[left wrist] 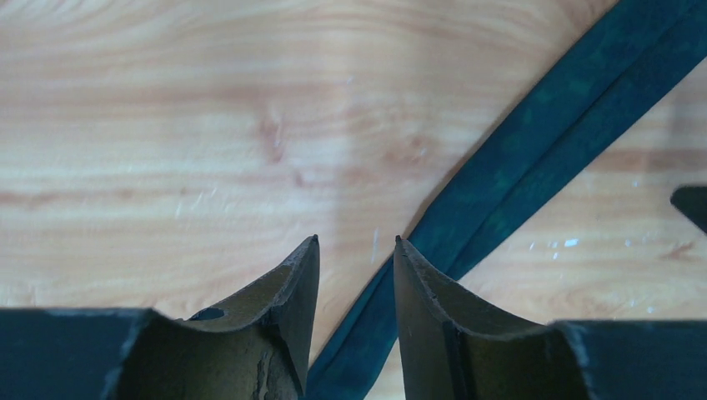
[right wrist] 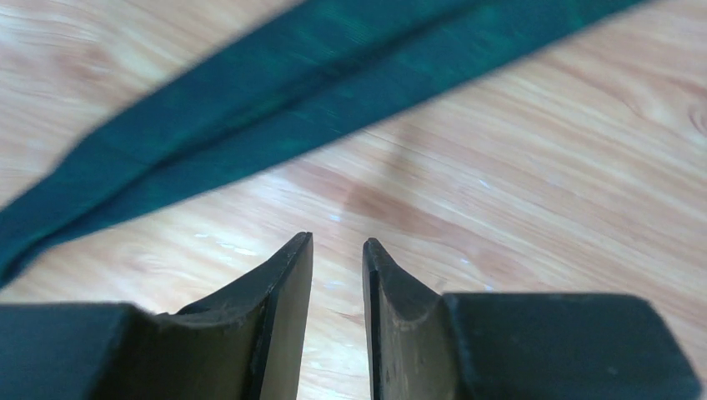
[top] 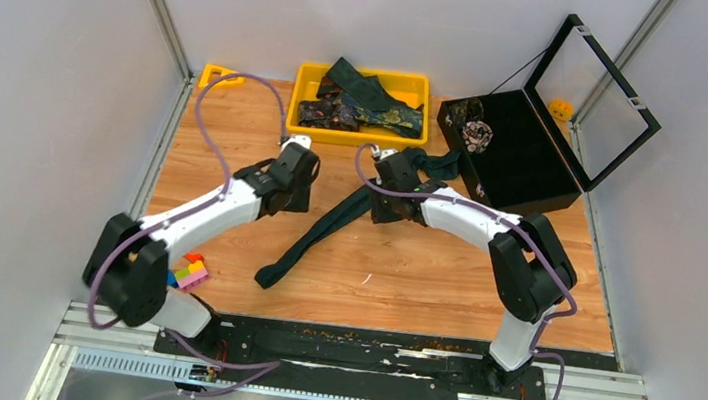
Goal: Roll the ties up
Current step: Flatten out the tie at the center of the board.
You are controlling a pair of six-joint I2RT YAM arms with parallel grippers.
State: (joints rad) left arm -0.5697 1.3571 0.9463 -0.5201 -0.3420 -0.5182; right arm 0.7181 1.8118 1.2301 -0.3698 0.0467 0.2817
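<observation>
Left fingers (left wrist: 315,254) occupy the lower edge of the left wrist view, parted, with nothing clamped between them. Their gap sits above the narrow run of the teal tie (left wrist: 534,142), which crosses the bench (left wrist: 167,125) diagonally and passes beneath that gap; whether the tips touch the fabric cannot be told. Right fingers (right wrist: 305,250) are likewise released, separated by a narrower gap, and empty. The same tie lies flat on the wood ahead of their tips, apart from them. In the top view, the tie stretches from beside the black case (top: 525,169) toward the near left of the bench, between the two arms, with the right arm over its far part. Further patterned ties (top: 360,110) lie heaped in the yellow tray (top: 357,139) at the far edge.
</observation>
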